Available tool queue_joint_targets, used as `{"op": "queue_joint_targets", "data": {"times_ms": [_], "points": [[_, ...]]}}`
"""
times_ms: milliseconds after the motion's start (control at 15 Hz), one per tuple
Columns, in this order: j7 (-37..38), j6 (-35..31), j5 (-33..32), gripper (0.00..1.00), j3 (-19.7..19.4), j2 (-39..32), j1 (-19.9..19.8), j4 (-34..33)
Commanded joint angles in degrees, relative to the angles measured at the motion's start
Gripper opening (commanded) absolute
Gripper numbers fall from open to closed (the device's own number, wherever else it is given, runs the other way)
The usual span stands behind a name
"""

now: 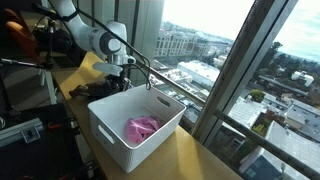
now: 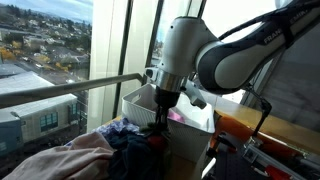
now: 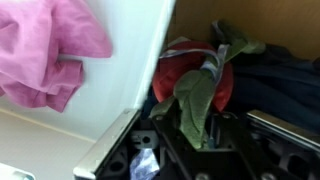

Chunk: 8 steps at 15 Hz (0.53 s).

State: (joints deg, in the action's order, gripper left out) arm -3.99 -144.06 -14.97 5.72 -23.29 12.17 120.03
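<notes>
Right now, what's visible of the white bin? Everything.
The white bin is a rectangular, open-topped tub, plastic by its look, with handle slots in its walls and rounded corners. It stands upright on the wooden table by the window. One crumpled pink garment lies on its floor; otherwise it looks empty. A heap of clothes lies just outside one wall; contact is unclear.
</notes>
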Motion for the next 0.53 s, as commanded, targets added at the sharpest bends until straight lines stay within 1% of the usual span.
{"op": "queue_joint_targets", "data": {"times_ms": [0,67,133,200,467], "points": [[-0.71,-0.88,0.27,0.0,0.54,-1.45,-0.43,-0.18],[-0.9,-0.52,0.32,0.04,0.66,-0.42,-0.47,0.01],[-0.74,0.16,0.27,0.03,0.6,0.76,-0.43,0.22],[-1.76,1.03,1.5,0.04,1.15,3.0,-1.16,0.79],[-5.67,3.12,5.38,0.04,2.6,9.79,-3.23,1.38]]}}
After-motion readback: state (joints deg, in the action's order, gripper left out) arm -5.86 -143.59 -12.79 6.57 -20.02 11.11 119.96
